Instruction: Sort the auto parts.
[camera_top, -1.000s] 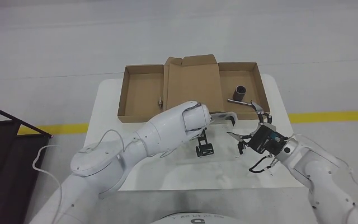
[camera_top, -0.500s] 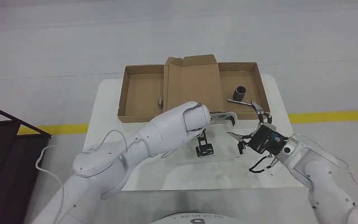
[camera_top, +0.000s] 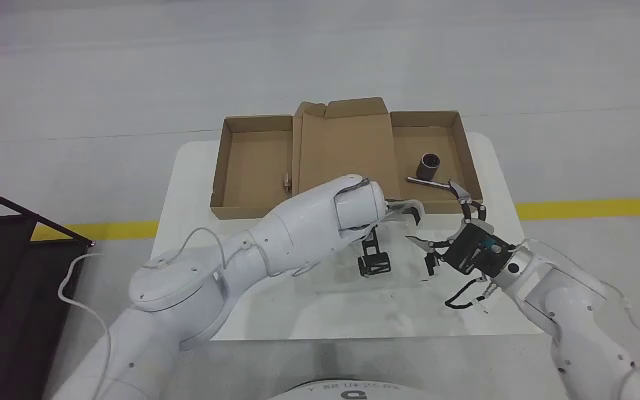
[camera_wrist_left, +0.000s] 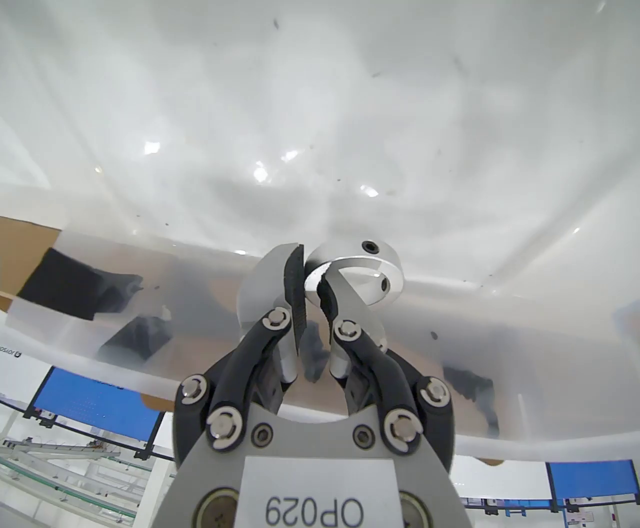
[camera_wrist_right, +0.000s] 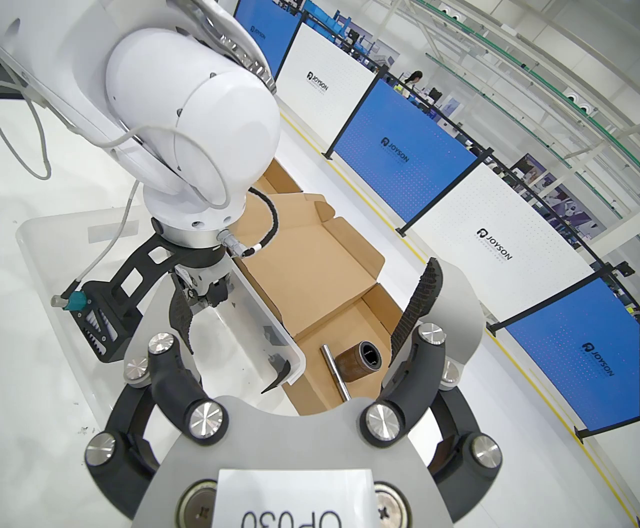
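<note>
- Right gripper (camera_wrist_right: 305, 300): one, at the near right of the table (camera_top: 200, 200), short of the box. Its two fingers are spread wide with nothing between them.
- Left gripper (camera_wrist_left: 311, 280): one, near the middle of the table, just left of the right gripper and in front of the box. Its fingers are pressed together on the wall of a ring.
- Ring (camera_wrist_left: 385, 260): one, silver metal with small screw holes, pinched at its rim inside the translucent plastic bin on the table. Contact with the bin floor cannot be determined.
- Box (camera_top: 340, 150): one, brown cardboard, open, at the far edge of the table, with two compartments and a flat flap between them.
- Right compartment: one dark short cylinder (camera_top: 432, 161) and one thin metal rod (camera_top: 424, 181) just beside it.
- Left compartment: one small metal part (camera_top: 286, 183) against the inner wall, too small to identify.
</note>
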